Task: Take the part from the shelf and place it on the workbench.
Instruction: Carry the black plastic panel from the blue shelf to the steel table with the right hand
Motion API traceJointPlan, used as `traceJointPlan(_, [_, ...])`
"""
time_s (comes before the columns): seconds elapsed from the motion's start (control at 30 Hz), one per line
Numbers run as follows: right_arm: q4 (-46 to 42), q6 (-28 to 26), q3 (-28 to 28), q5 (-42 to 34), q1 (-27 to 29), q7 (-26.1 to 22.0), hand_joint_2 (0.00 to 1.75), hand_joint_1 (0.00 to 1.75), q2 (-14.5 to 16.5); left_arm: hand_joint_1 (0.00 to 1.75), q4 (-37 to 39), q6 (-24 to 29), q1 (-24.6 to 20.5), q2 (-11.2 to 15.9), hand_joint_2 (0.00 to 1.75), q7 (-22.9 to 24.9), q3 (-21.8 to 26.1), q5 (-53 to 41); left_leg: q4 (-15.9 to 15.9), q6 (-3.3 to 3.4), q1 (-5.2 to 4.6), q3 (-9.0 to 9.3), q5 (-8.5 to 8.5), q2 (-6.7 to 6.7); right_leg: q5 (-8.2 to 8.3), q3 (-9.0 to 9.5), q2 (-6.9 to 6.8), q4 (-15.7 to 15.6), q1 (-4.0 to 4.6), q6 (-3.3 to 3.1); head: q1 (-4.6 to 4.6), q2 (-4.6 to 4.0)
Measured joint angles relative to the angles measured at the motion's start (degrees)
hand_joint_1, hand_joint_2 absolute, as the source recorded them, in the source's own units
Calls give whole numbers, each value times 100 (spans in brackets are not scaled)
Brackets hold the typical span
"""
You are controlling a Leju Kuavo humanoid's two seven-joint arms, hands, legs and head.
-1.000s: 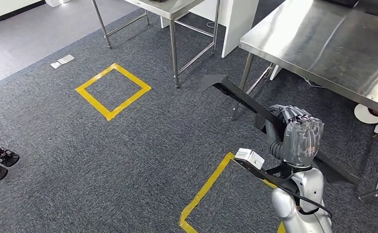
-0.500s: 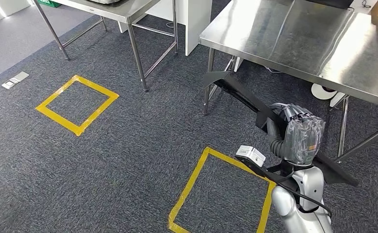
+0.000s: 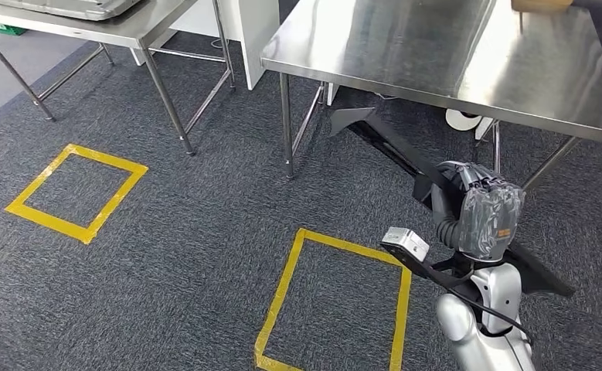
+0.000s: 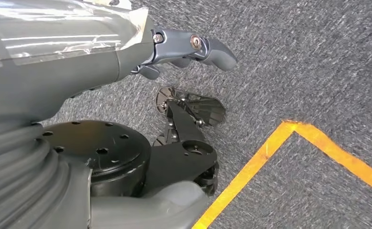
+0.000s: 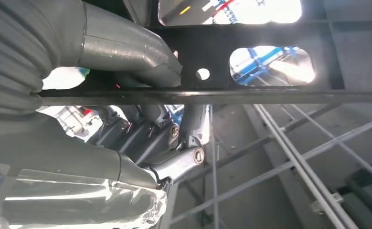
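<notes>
Left of the workbench [image 3: 437, 54], my left hand [image 4: 193, 47] hangs over carpet, fingers apart, holding nothing. Just before its near edge, my right hand [image 3: 479, 209] grips the long black part [image 3: 382, 143]. No legible writing.

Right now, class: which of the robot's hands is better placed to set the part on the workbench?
The right hand: it already grips the long black part, whose far end is in front of the steel workbench. The left hand hangs over the carpet.

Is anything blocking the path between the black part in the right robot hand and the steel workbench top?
Nothing visible does. The right robot hand holds the long black part, whose far end sits in front of the workbench edge; the near surface looks bare.
</notes>
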Motion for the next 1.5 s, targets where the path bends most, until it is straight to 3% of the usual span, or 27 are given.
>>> traceJointPlan(0.03, [2,0,-3,-1,-3,3,175,175,-8,0,-1,2,-5,1,175,0,0,-1,24,-32,23,1,-34,-43,8,3,65,-5,-16,-33,-4,0])
traceJointPlan(0.1, [4,0,-6,-5,-20,8,175,175,-14,0,-1,4,-9,3,175,1,-1,-6,350,-85,64,-130,-270,-324,27,18,192,-18,-61,-123,-24,0])
traceJointPlan(0.13, [6,0,-4,-8,-26,11,175,175,-13,0,0,4,-5,6,175,2,-1,-10,700,-97,75,-292,-461,-506,32,19,253,-18,-61,-158,-35,0])
traceJointPlan(0.2, [16,0,0,-16,-32,14,175,175,-10,0,1,4,10,13,175,5,-2,-19,1496,-100,77,-698,-789,-666,36,19,389,-16,-35,-203,-44,0])
traceJointPlan(0.23, [24,0,2,-22,-32,15,175,175,-10,0,1,4,16,15,175,6,-2,-24,1714,-94,77,-832,-816,-684,38,20,470,-15,-22,-209,-44,0])
traceJointPlan(0.27, [32,0,4,-31,-31,16,175,175,-12,0,1,4,20,17,175,7,-3,-31,1721,-79,77,-867,-733,-692,38,24,551,-13,-12,-210,-44,0])
traceJointPlan(0.3, [37,0,5,-39,-32,17,175,175,-13,0,1,3,22,17,175,7,-3,-37,1502,-56,77,-790,-546,-711,38,31,624,-11,-5,-209,-43,0])
traceJointPlan(0.37, [43,2,9,-37,-38,18,175,175,-15,0,1,-3,19,26,175,38,-3,-44,712,15,69,-451,-109,-807,38,42,736,-2,13,-206,-47,0])
traceJointPlan(0.4, [51,8,11,-11,-48,19,175,175,-16,0,1,-9,12,31,175,62,-3,-44,384,42,62,-312,21,-850,38,35,775,5,26,-198,-46,0])
traceJointPlan(0.43, [64,18,12,33,-61,20,175,175,-18,0,0,-20,3,34,175,86,-3,-42,186,63,48,-232,77,-881,41,20,806,7,33,-181,-47,0])
traceJointPlan(0.5, [99,39,21,133,-92,24,175,175,-25,0,-1,-50,-14,31,175,98,-4,-34,97,93,27,-208,82,-864,60,-16,857,-12,42,-123,-45,1])
traceJointPlan(0.53, [116,45,27,167,-108,27,175,175,-28,0,-2,-62,-18,26,175,94,-4,-24,62,120,30,-196,112,-842,57,-40,819,1,41,-93,-46,1])
traceJointPlan(0.6, [145,51,44,197,-164,34,175,175,-32,0,-2,-77,-14,18,175,84,-3,-7,-16,183,49,-169,175,-790,-81,-185,584,245,60,-67,-21,0])
traceJointPlan(0.67, [174,60,63,206,-219,41,175,175,-31,0,-2,-81,1,10,175,81,-2,-2,-46,211,52,-164,195,-733,-412,-517,341,938,38,-69,10,0])
traceJointPlan(0.73, [209,68,79,208,-236,48,175,175,-32,0,-2,-81,12,7,175,81,-2,-1,-43,211,53,-170,193,-669,-649,-814,293,1591,-2,-15,27,0])
traceJointPlan(0.77, [225,70,86,208,-236,50,175,175,-32,0,-2,-81,15,7,175,81,-2,-1,-40,204,58,-170,189,-643,-636,-812,284,1622,-28,42,30,0])
traceJointPlan(0.8, [237,72,93,208,-237,51,175,175,-33,0,-2,-81,16,5,175,81,-2,0,-37,195,64,-168,184,-624,-557,-717,272,1467,-52,104,34,0])
traceJointPlan(0.87, [246,70,105,208,-243,53,175,175,-32,0,-2,-82,14,2,175,81,-2,0,-23,161,81,-156,166,-600,-295,-329,224,769,-101,220,33,0])
traceJointPlan(0.93, [254,70,112,208,-262,54,175,175,-32,0,-2,-84,13,5,175,81,-2,0,5,108,69,-156,138,-585,-143,-17,163,215,-102,254,40,0])
traceJointPlan(1.07, [260,71,115,208,-277,55,175,175,-31,0,-2,-84,13,8,175,81,-2,0,26,70,45,-165,118,-578,-114,97,138,40,-77,238,45,0])
traceJointPlan(1.17, [280,72,130,225,-301,73,175,175,-26,0,-1,-104,10,33,175,74,-3,-6,-36,176,18,-132,150,-579,-40,139,197,-74,-127,139,4,0])
traceJointPlan(1.23, [294,75,134,272,-330,101,175,175,-30,0,-3,-146,5,38,175,65,-5,-34,-449,289,47,120,299,-552,-13,157,211,-121,-147,84,-27,0])
traceJointPlan(1.3, [304,80,132,319,-358,129,175,175,-49,0,-5,-182,-1,29,175,63,-7,-62,-855,337,126,371,465,-511,-147,-24,219,228,-113,43,-34,0])
traceJointPlan(1.33, [311,85,129,340,-369,144,175,175,-65,0,-4,-200,-5,32,175,69,-7,-71,-911,314,156,408,485,-504,-262,-201,229,540,-118,47,-30,0])
traceJointPlan(1.4, [333,96,116,383,-365,175,175,175,-106,0,-4,-228,-1,24,175,83,-9,-92,-900,178,238,416,461,-494,-386,-509,229,1044,-186,128,-23,0])
traceJointPlan(1.43, [348,108,110,407,-362,184,175,175,-121,0,-4,-242,5,18,175,89,-10,-100,-861,93,293,411,423,-496,-342,-546,224,1057,-235,209,-24,0])
traceJointPlan(1.5, [381,158,103,455,-378,199,175,175,-133,0,-4,-259,12,18,175,90,-11,-105,-655,-126,436,363,291,-494,-80,-322,185,544,-355,451,-23,0])
